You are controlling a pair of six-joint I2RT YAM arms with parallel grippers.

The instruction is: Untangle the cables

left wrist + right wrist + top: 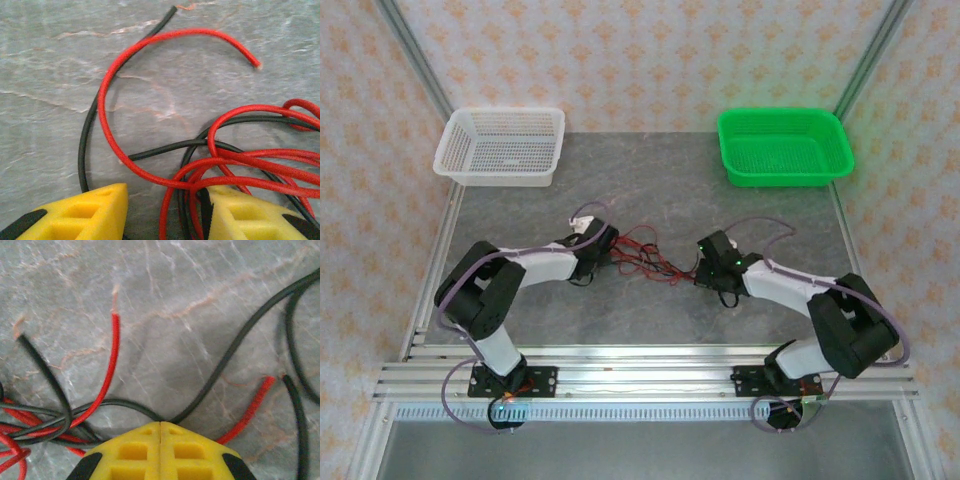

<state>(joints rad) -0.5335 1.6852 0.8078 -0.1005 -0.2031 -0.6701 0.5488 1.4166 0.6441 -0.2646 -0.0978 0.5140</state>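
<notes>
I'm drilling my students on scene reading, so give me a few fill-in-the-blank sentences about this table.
The far-left basket is ___.
The far-right basket is ___.
The right gripper is ___ on a black cable.
The left gripper stands ___, with red and black cables between its fingers.
Missing words: white; green; shut; open.

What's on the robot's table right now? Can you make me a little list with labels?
cables: red and black snarl mid-table, between the two grippers
left gripper: open, strands running between its yellow fingers
right gripper: shut on a black cable
white basket: far left corner
green basket: far right corner
table: grey, marbled
</notes>
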